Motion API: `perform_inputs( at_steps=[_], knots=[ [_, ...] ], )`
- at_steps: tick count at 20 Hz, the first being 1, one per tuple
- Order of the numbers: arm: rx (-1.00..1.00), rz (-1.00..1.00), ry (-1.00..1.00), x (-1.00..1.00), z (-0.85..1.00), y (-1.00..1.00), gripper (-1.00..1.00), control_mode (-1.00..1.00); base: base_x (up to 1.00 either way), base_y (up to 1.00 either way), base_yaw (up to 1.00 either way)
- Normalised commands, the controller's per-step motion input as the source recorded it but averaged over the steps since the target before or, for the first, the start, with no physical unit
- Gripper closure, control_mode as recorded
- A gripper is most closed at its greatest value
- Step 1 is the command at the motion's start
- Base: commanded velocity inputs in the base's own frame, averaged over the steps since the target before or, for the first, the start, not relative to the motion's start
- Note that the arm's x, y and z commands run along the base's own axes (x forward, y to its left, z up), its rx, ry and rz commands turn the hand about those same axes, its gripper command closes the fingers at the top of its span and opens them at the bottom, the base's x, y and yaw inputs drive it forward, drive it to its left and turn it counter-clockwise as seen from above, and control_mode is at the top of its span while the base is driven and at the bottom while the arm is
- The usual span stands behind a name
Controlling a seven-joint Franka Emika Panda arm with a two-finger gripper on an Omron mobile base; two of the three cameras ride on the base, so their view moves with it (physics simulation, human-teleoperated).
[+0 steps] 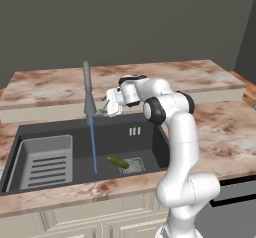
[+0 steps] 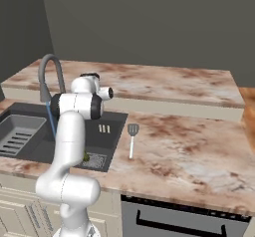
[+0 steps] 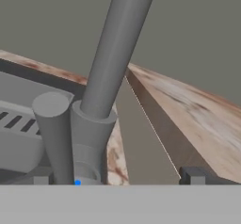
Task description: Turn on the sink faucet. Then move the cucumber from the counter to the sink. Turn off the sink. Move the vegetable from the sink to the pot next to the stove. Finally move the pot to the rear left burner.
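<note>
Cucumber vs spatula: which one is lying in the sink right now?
The cucumber: dark green, in the sink basin beside the drain grate. The spatula, slim metal with a slotted head, lies on the counter right of the basin.

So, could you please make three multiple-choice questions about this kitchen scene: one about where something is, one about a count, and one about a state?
1. Where does the cucumber lie?
A. on the counter beside the spatula
B. in the sink, next to the drain grate
C. on the ribbed rack

2. How many spatulas lie on the counter?
A. none
B. one
C. three

3. What is the state of the sink faucet?
A. running
B. off
C. broken off its base

Answers:
1 B: the left base view shows it on the floor of the sink, by the grate.
2 B: one spatula lies right of the sink.
3 A: a blue stream falls from the spout.
</note>
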Motion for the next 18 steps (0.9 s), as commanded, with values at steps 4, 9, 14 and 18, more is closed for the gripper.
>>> perform_inputs(
  at_steps=[4,9,14,18],
  knots=[
    [0.0,0.0,0.0,0.0,0.0,0.57,-1.0,-1.0,0.0,0.0,0.0],
    [0.0,0.0,0.0,0.0,0.0,0.61,-1.0,-1.0,0.0,0.0,0.0],
    [0.0,0.0,0.0,0.0,0.0,0.63,-1.0,-1.0,0.0,0.0,0.0],
    [0.0,0.0,0.0,0.0,0.0,0.63,-1.0,-1.0,0.0,0.0,0.0]
  ],
)
